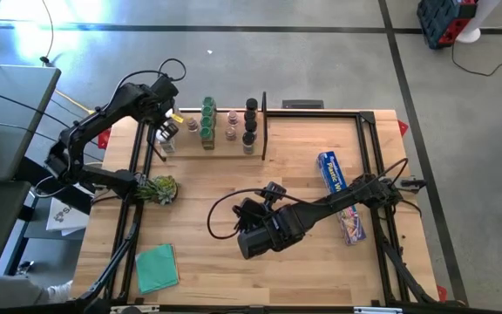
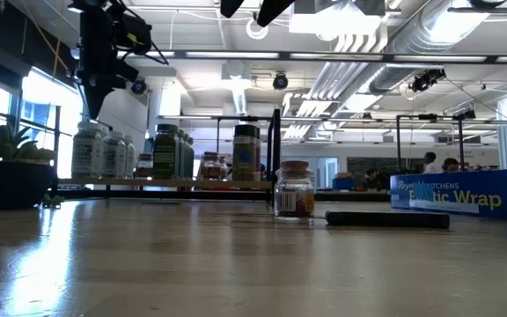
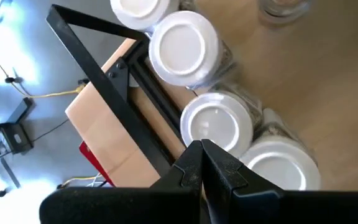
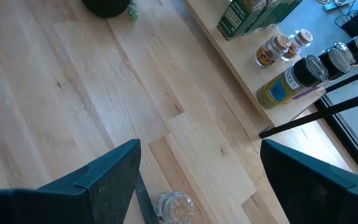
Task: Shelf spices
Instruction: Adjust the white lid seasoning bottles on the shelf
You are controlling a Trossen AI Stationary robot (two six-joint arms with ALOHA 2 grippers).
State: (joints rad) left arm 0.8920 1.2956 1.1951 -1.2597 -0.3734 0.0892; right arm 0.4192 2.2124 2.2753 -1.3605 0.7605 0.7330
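On shelf (image 2: 161, 183): brown-filled spices (image 2: 246, 153).

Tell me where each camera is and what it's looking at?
High view: above the table, looking straight down; both arms, shelf.
Low view: at tabletop height, looking level across; left gripper above the jars, lone jar.
Left wrist view: on the left arm, looking down at white caps; its fingers shut.
Right wrist view: on the right arm, looking down; its fingers open.
Shared: the lone jar shows in low and right wrist views.

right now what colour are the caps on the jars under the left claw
White; the caps show best in the left wrist view.
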